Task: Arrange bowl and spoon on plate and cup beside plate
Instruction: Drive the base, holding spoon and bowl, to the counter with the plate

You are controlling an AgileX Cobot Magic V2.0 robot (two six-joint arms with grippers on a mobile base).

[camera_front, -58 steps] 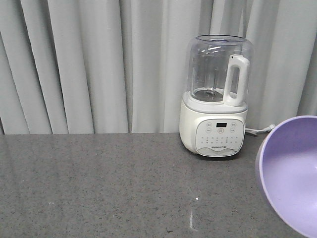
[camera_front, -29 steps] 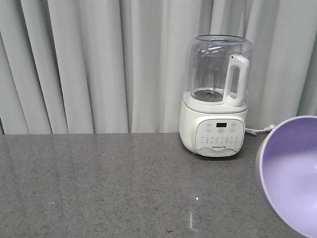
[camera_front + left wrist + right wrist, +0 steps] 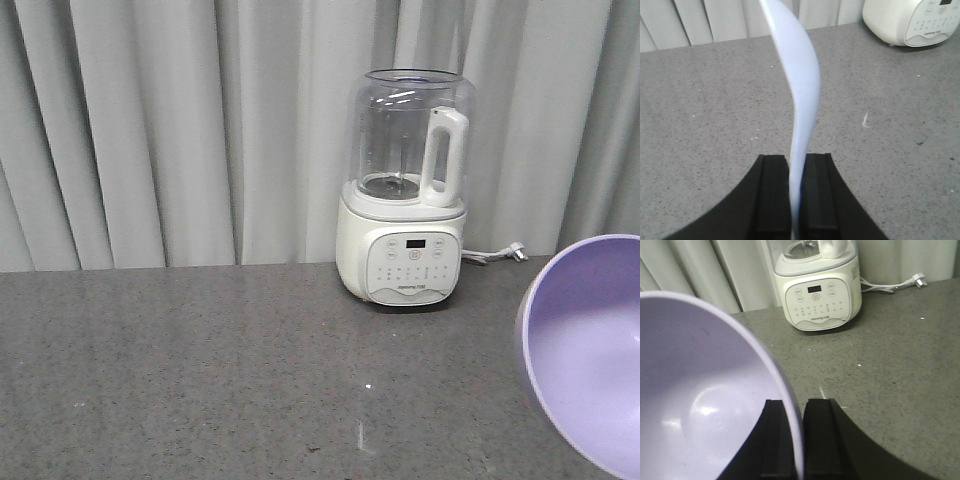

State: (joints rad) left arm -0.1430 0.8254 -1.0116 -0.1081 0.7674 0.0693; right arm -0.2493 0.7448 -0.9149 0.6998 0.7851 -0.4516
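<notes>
Bowl (image 3: 590, 350), lavender and tilted, is pinched by its rim in the right claw (image 3: 796, 412), above the counter (image 3: 200, 370) at the front view's right edge. It has kept that spot while the blender (image 3: 405, 200) and curtain (image 3: 150, 130) slid left, so the base seems to be moving; nothing is placed yet. The left claw (image 3: 797, 167) clamps a thin pale blue piece edge-on, probably the plate (image 3: 802, 75).

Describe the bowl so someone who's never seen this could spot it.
Find the white blender on the grey counter. Right of it and nearer the camera, the right hand grips a tilted bowl by its rim. Nothing else here is lavender.
</notes>
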